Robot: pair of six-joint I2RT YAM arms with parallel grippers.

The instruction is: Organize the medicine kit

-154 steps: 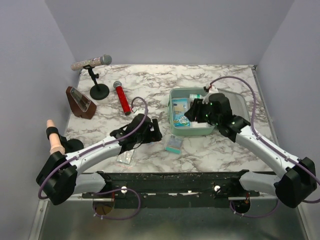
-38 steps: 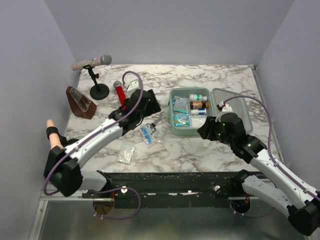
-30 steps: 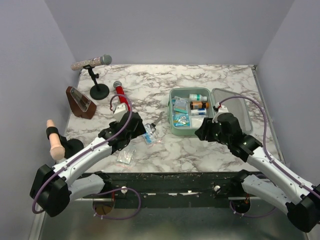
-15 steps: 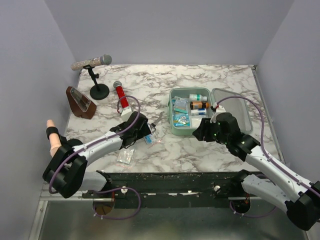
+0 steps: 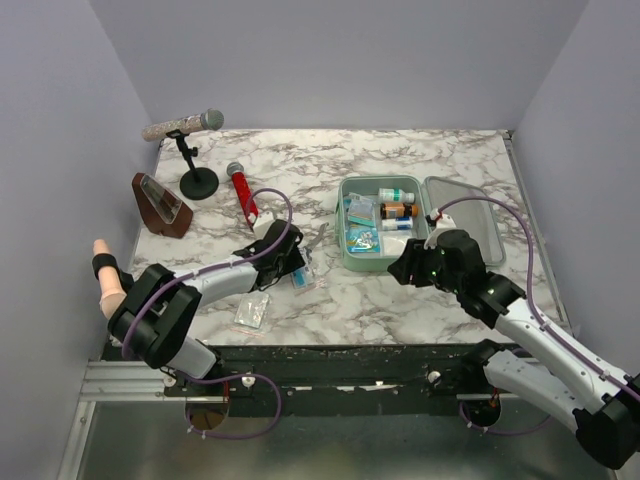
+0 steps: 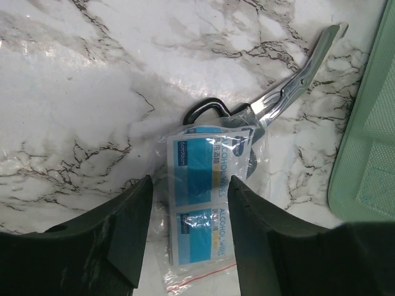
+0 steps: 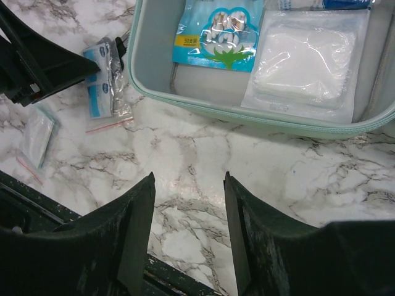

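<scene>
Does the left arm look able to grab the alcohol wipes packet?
Probably yes: the left gripper hangs open over the wipes packet, nothing covering it, though the scissors touch its far end.

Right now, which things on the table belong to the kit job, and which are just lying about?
Job: medicine kit, alcohol wipes packet, shears, small clear packet.
Lying about: microphone on stand, red microphone, brown wedge-shaped object.

I am seeing the worktop (image 6: 74,92) gleaming like polished white marble with grey veins. The wipes (image 6: 207,172) are lying in a clear, crinkly plastic bag (image 6: 185,271) that is catching the light. The shears (image 6: 296,86) are shining as bare metal at the blade. The medicine kit (image 6: 370,154) is showing a matt, finely woven mint-green skin. The left pincer (image 6: 189,185) is looking like matt black plastic.
</scene>
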